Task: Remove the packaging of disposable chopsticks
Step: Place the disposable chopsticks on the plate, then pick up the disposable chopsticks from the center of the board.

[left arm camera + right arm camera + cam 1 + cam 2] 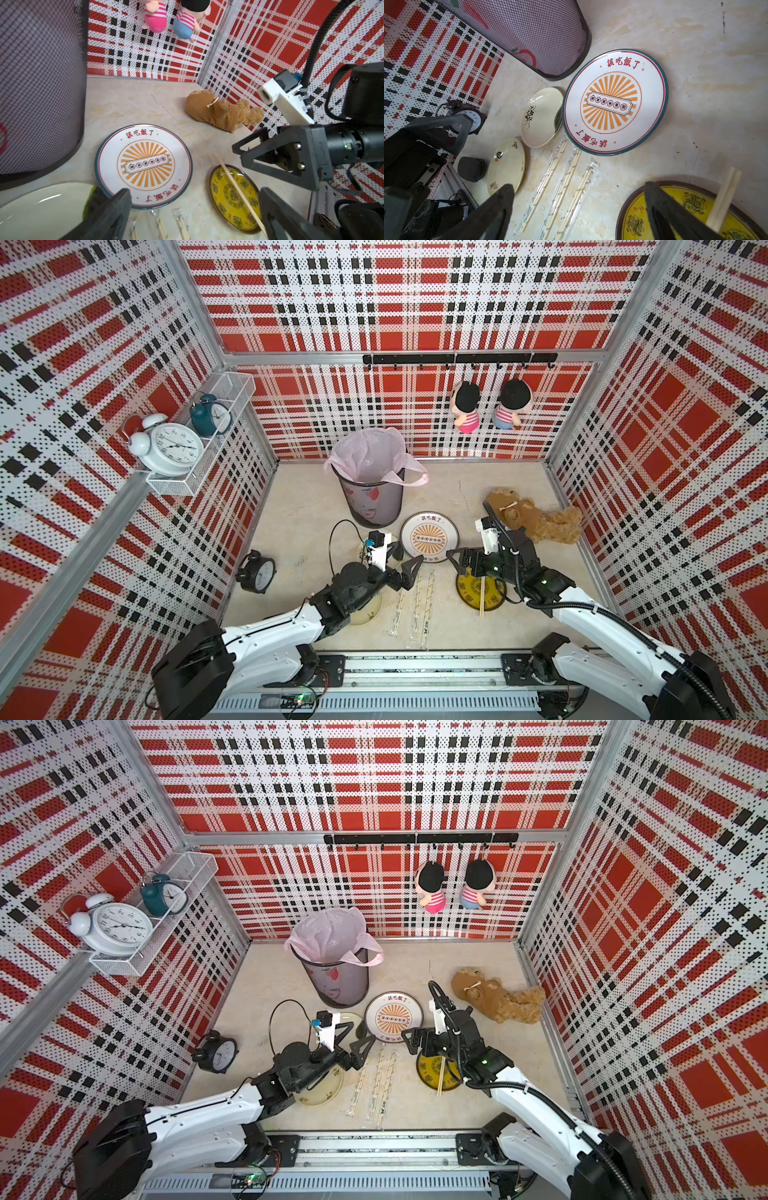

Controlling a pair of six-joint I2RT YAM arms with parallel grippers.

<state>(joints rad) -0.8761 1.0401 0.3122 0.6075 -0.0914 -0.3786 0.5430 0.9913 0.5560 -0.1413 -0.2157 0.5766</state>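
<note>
Both end effectors are hanging wide open and empty right now, left (194, 192) and right (578, 186). Three sleeves (564, 182) are lying side by side on the near-middle table, just left of the yellow plate (224, 203), where bare chopsticks (239, 191) are resting. I'm guessing the film's light, slick and crinkly and the sticks stiff but snappable, so I'm leaning toward pinching a sleeve's empty end.

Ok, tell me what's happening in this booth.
This is chopstick unwrapping, partway through. One bare pair lies across the yellow plate, close to the right gripper. Three wrapped pairs lie side by side on the table beside that plate. The left gripper and the right gripper both stand open, holding nothing.
</note>
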